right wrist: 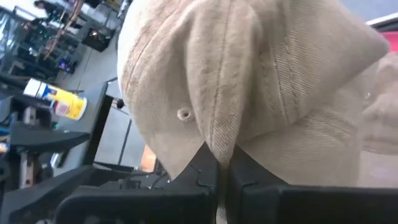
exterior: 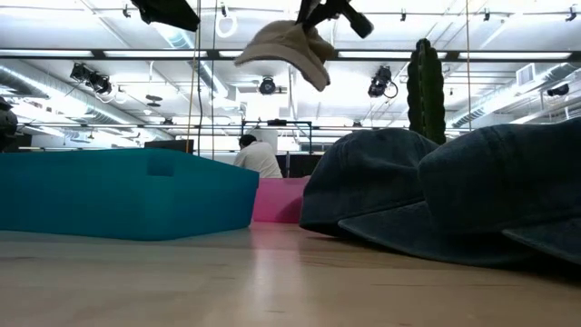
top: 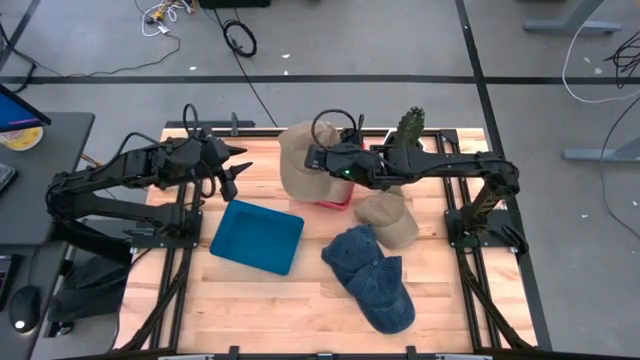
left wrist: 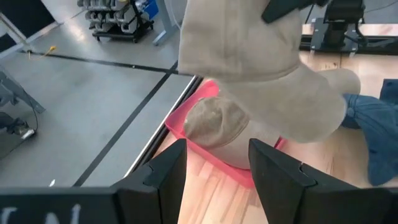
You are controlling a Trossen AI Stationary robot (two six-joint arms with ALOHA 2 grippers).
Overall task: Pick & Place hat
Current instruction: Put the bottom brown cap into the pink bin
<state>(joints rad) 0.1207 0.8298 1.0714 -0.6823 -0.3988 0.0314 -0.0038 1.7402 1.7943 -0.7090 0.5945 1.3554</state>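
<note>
High view: limp beige twill hat point(top: 300, 160) pinched in right claw point(top: 318, 158), left claw point(top: 232, 168) part open.

I see grey floor point(top: 400, 40) with black tape lines, loose cables point(top: 238, 38), ceiling lamps point(exterior: 266, 86), a person point(exterior: 259, 156) beyond.

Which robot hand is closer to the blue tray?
The left. Its end effector hangs part open high up near the blue tray's far left corner. The right end effector is farther off, past the tray's far right corner, shut on a tan hat lifted above the pink bin.
</note>
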